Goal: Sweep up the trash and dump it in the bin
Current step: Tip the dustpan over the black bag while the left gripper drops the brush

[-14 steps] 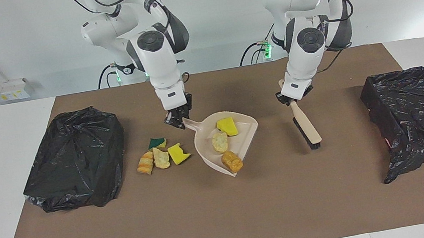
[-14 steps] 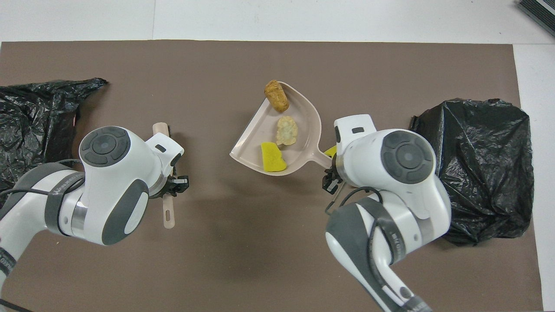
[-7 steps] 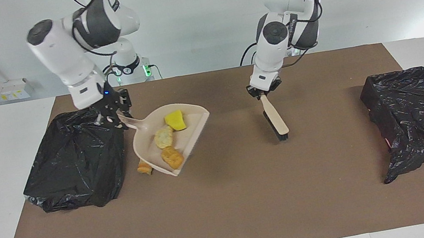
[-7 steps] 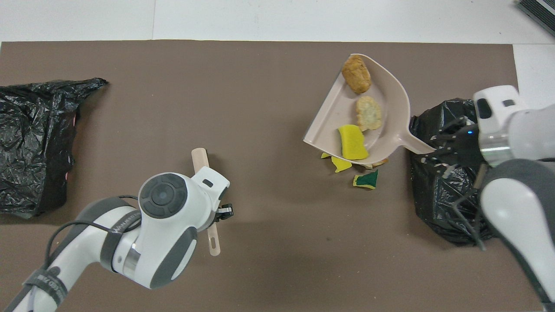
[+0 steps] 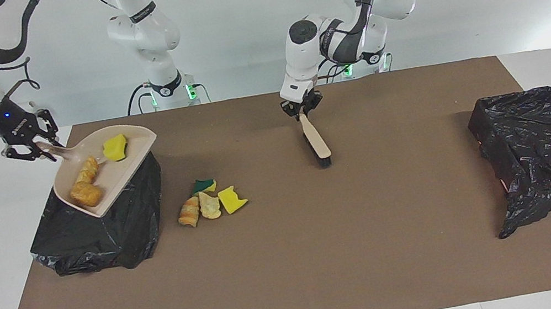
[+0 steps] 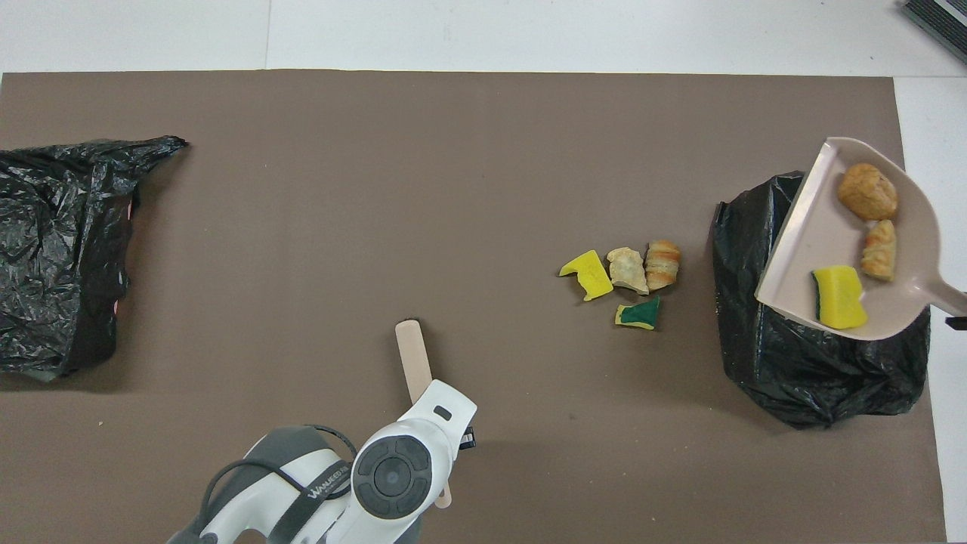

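My right gripper (image 5: pixel 30 145) is shut on the handle of the beige dustpan (image 5: pixel 119 172), holding it tilted over the black-bagged bin (image 5: pixel 99 240) at the right arm's end of the table. In the pan lie three pieces of trash: a yellow sponge piece (image 5: pixel 115 148), a bread lump (image 5: pixel 87 168) and a brown lump (image 5: pixel 85 194). Several more scraps of trash (image 5: pixel 210 201) lie on the mat beside that bin. Over the side of the mat nearest the robots, my left gripper (image 5: pixel 303 108) is shut on the brush (image 5: pixel 317 142), which slants bristles-down.
A second black-bagged bin (image 5: pixel 549 153) stands at the left arm's end of the table. The brown mat (image 5: pixel 326 258) covers most of the white table. In the overhead view the dustpan (image 6: pixel 808 257) overlaps the bin (image 6: pixel 801 370).
The right arm has lifted the loaded dustpan off the mat and carried it over the bin at its end. The left arm has brought the brush toward the middle, nearer to the robots.
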Controlling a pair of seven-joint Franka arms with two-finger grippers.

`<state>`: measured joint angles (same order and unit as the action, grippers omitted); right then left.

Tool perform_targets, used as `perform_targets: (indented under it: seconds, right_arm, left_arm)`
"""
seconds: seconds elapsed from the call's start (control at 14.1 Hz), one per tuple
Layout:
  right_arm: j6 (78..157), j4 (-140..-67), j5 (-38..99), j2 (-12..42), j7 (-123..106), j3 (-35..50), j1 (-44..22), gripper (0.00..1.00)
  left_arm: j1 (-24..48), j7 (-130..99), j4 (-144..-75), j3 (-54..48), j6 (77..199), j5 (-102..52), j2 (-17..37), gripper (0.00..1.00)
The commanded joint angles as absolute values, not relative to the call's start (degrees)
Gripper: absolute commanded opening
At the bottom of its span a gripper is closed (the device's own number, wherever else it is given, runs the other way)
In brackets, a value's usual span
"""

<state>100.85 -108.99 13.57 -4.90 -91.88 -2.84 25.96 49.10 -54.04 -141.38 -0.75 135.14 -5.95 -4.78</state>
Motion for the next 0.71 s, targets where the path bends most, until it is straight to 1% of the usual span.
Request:
perform_targets:
  seconds: [0.0,0.14,0.21,0.28,0.36,0.43,0.64]
  right_arm:
    - [100.45,-108.55,9.08,-5.89,-97.02,-2.46,28.39,0.0]
    - [102.91,-108.46,0.04,-5.71,-98.78,-2.11,28.04,0.0]
    - [104.31,-109.07,-2.52,-5.71,-99.49,-2.11,27.78,0.0]
    - [105.72,-109.16,-4.11,-5.63,-100.01,-2.02,27.6,0.0]
    - [106.78,-109.25,-5.96,-5.45,-100.11,-2.11,27.51,0.0]
    - [108.35,-109.34,-8.93,-5.28,-100.28,-1.85,27.42,0.0]
    - [111.44,-110.21,-17.72,-4.92,-99.15,-1.67,23.21,0.0]
  left_arm:
    - [49.92,-55.02,-144.76,0.35,136.4,-6.68,-7.82,0.25]
    - [49.75,-55.02,-144.14,0.53,136.41,-6.68,-7.38,0.53]
    - [49.31,-54.76,-143.88,0.61,136.41,-6.68,-7.12,0.88]
    - [49.13,-54.06,-142.83,0.7,135.62,-6.68,-6.68,1.0]
    - [48.78,-53.88,-141.6,0.96,135.27,-6.68,-6.51,1.0]
    - [46.78,-53.7,-140.55,0.97,133.96,-6.59,-6.42,1.0]
    - [43.25,-53.53,-137.21,0.97,131.84,-6.24,-5.63,1.0]
